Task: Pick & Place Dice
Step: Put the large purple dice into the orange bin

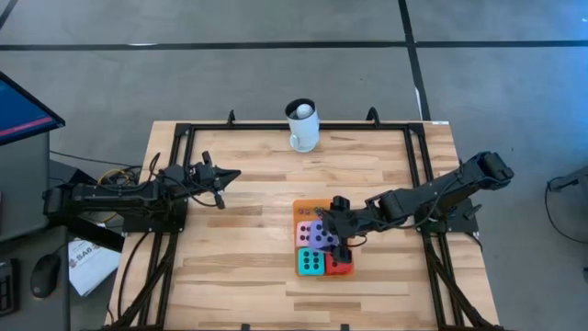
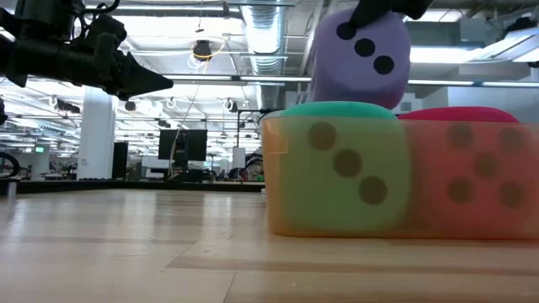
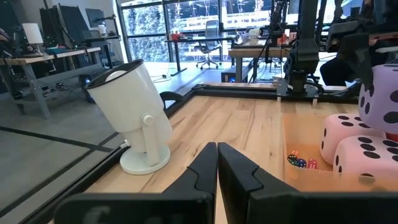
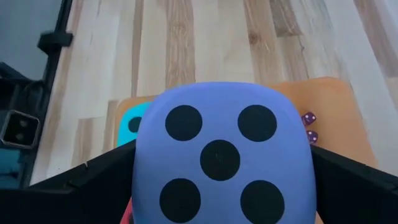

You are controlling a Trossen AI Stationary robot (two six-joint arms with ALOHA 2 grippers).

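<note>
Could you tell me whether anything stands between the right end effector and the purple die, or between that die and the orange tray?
Nothing visible stands in the way. The right end effector already has the purple die between its wide-set fingers, raised over the orange tray. Directly beneath sit the pink dice, so it could only settle on them.

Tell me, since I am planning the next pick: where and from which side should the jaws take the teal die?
Probably from straight above, jaws across two opposite flat sides. The teal die sits at the mat's near left corner with the red die against its right side, so I would close on the front and back faces. The right gripper holds the purple die above the pink dice.
</note>
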